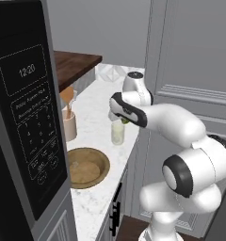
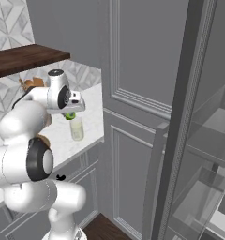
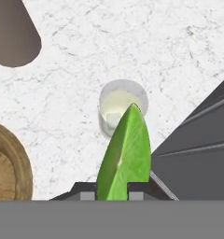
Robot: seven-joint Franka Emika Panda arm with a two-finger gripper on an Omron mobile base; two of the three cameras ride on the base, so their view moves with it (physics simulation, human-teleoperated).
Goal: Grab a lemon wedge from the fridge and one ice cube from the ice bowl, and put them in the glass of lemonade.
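Fingers [image 3: 112,196] mostly hidden behind lemon wedge [image 3: 125,154]

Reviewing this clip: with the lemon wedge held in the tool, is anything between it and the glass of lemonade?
Nothing visible blocks it. The tool is shut on the lemon wedge, whose tip hangs over the open mouth of the glass of lemonade. The ice bowl and the utensil cup stand off to one side on the counter.

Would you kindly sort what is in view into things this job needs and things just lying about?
Job:
- lemon wedge, held in the pincer
- glass of lemonade
- ice bowl
- fridge, door open

Lying about:
- microwave
- utensil cup
- wooden shelf
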